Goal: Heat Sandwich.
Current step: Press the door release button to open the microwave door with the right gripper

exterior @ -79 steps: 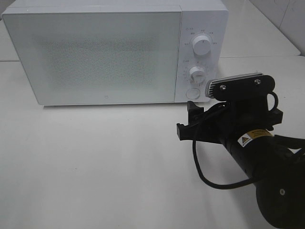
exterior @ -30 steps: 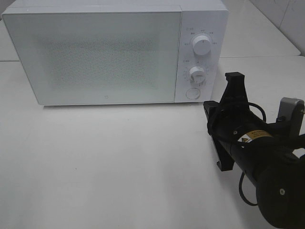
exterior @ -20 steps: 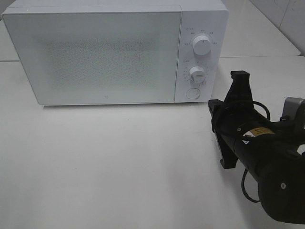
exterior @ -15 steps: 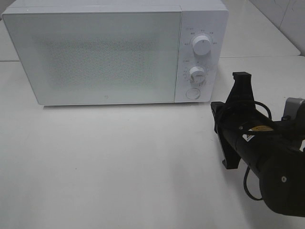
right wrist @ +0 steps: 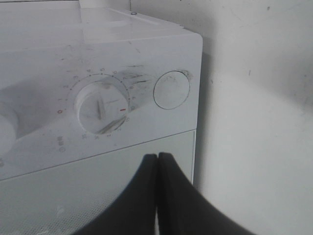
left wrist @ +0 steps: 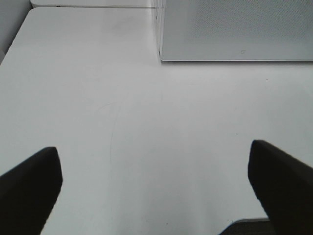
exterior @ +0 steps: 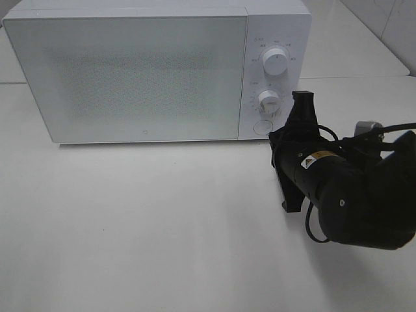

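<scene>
Your right arm (exterior: 351, 195) sits nearest, low over the right side of the desk (exterior: 143, 234). Your right hand (right wrist: 157, 157) has its fingers pressed together and grips nothing. Its tips aim at the control panel of the microwave (exterior: 143, 78), close to the lower dial (right wrist: 101, 108) and the round button (right wrist: 171, 90); whether they touch the panel, you cannot tell. Your left hand (left wrist: 151, 149) is spread wide, holds nothing, and hangs over the desk facing the microwave's front corner. The door (exterior: 136, 97) is shut. You cannot tell where the sandwich is from these views.

Lab-like test bench: plain white table (exterior: 130, 227), white microwave (exterior: 130, 78).
</scene>
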Robot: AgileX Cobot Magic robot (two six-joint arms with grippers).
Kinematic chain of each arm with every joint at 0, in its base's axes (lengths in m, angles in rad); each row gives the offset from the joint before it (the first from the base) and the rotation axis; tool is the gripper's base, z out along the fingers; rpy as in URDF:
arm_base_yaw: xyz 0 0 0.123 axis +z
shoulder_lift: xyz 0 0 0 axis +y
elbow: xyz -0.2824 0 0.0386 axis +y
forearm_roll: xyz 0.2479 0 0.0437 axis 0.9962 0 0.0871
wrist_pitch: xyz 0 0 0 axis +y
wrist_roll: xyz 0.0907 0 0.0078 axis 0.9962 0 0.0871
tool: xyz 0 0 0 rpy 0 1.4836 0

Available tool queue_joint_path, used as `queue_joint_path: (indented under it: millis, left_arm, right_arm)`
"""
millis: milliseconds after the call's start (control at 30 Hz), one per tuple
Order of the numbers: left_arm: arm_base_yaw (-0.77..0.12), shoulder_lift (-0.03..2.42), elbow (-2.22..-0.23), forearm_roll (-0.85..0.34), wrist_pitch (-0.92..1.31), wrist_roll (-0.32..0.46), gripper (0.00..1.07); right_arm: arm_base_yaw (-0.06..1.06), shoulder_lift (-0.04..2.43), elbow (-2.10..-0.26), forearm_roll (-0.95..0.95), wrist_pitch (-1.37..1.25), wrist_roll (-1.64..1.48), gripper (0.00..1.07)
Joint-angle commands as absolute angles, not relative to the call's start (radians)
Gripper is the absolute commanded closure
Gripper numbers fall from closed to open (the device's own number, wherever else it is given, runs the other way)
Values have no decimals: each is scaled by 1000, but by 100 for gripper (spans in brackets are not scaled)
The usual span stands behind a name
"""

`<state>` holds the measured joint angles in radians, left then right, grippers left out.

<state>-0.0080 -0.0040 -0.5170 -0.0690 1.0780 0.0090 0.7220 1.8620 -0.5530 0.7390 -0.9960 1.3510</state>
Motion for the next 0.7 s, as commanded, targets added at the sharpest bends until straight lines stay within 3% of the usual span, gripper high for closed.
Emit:
queue_joint_path:
  millis: [33, 700]
  left_arm:
    - [-1, -11, -515, -69, 1071, 9, 9]
    - [-1, -11, -515, -69, 1071, 10, 9]
  right_arm:
    - [699, 1887, -592, 704, -974, 1355, 107]
    - [570, 2065, -819, 654, -864, 1354, 107]
